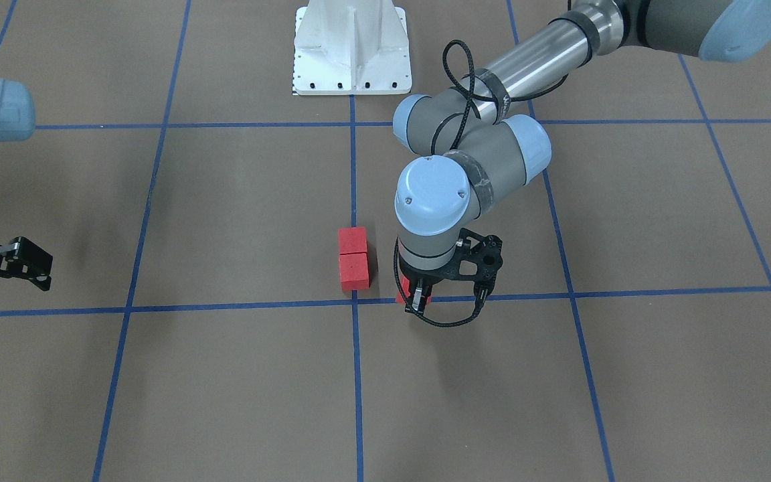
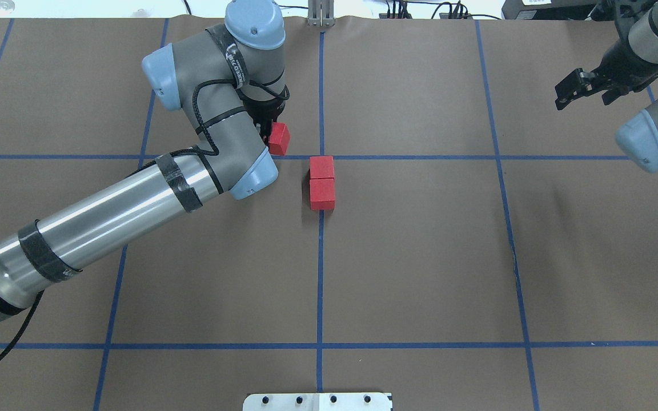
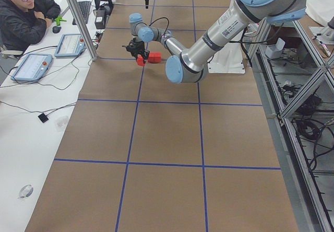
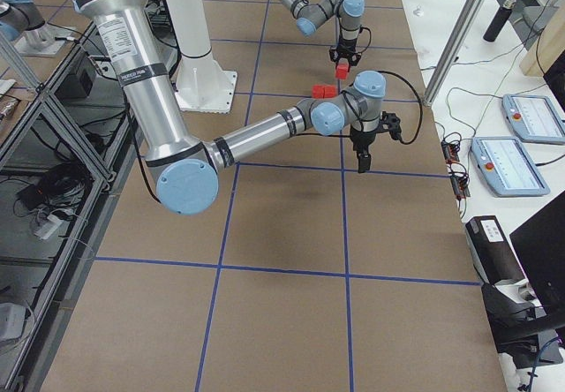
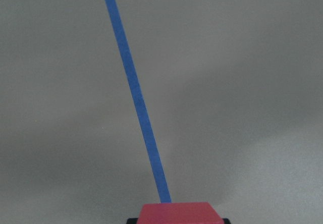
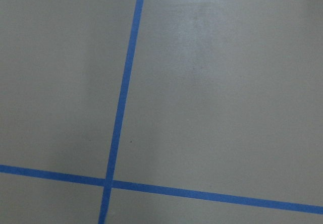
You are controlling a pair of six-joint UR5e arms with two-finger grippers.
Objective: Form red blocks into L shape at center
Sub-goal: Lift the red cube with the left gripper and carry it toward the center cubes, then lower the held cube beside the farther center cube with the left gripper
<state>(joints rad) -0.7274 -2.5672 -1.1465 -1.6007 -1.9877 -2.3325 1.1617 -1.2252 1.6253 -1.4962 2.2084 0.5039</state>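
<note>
Two red blocks [image 2: 321, 167] [image 2: 322, 193] lie touching in a short column right at the center [image 2: 321, 157], on its near side. In the front view the same pair [image 1: 352, 240] [image 1: 354, 270] sits just above the center [image 1: 355, 302]. My left gripper [image 2: 269, 132] is shut on the third red block [image 2: 279, 138], held just left of the center, by the crosswise tape line. The left wrist view shows that block's top [image 5: 180, 213] at the bottom edge. My right gripper [image 2: 576, 91] hovers open and empty at the far right [image 1: 24, 264].
The robot's white base plate [image 1: 352, 47] stands at the table's robot side. A person [image 3: 26, 18] sits at a side desk with tablets beyond the table's edge. Blue tape lines grid the brown surface; the right wrist view shows another tape crossing [image 6: 107, 182].
</note>
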